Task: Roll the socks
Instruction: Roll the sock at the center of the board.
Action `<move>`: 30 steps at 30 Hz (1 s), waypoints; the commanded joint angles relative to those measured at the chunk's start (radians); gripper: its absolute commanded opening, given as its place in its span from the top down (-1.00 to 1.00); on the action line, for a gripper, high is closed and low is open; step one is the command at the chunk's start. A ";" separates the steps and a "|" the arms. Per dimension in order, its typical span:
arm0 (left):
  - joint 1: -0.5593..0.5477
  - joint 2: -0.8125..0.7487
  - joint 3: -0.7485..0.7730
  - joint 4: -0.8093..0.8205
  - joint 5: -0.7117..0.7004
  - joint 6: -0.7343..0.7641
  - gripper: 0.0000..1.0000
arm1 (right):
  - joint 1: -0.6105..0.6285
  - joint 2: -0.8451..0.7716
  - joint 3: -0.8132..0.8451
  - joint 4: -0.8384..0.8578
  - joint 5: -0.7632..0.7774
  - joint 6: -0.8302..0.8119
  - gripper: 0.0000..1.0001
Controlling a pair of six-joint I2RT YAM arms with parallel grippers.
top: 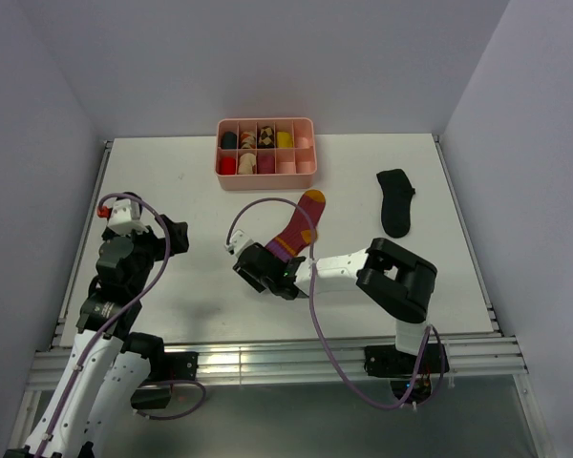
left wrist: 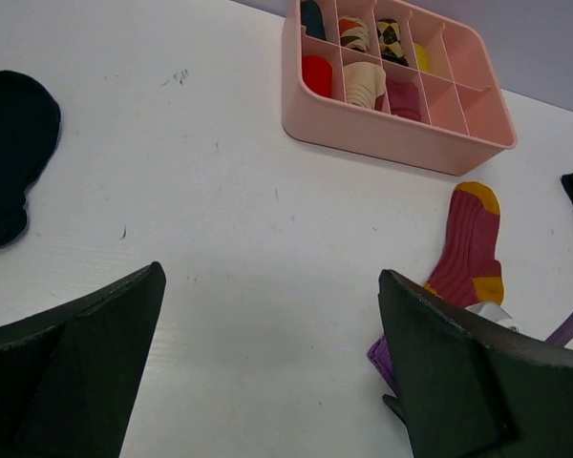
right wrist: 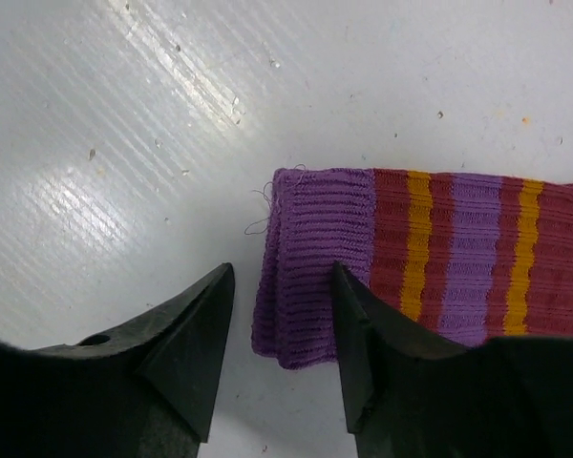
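1. Two grippers are in view. The left gripper [left wrist: 267, 286] hangs above bare table [top: 191, 191] on the left side, with its jaws spread wide and nothing between them.
2. We see the right gripper [right wrist: 282, 277] low over the table near the middle. Its jaws stand partly apart and are not clamped on anything.
3. The striped sock [top: 301, 227] lies flat on the table, just in front of the pink tray [top: 265, 181] and apart from it. Its orange toe points toward the tray, and its cuff points toward the arm bases.
4. In the right wrist view, the purple cuff [right wrist: 315, 267] lies at the right gripper's fingertips. The cuff's end edge sits in the gap between the two fingers [right wrist: 196, 324]. One finger overlaps the cuff and the other stands clear over bare table. We cannot tell whether the overlapping finger touches the fabric.
5. One black sock [top: 395, 202] lies flat on the right side of the table, well apart from both grippers and from the striped sock.
6. Several tray compartments hold small coloured rolled items.
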 commanded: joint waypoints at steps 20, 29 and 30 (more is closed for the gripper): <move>-0.002 0.097 0.053 0.034 0.100 -0.052 -0.97 | -0.142 -0.011 -0.025 -0.046 -0.517 0.110 1.00; -0.059 0.208 0.010 0.082 0.149 -0.253 -0.86 | -0.331 0.009 -0.137 0.233 -0.984 0.311 1.00; -0.074 0.218 -0.004 0.111 0.146 -0.299 -0.84 | -0.344 0.026 -0.155 0.259 -1.038 0.332 1.00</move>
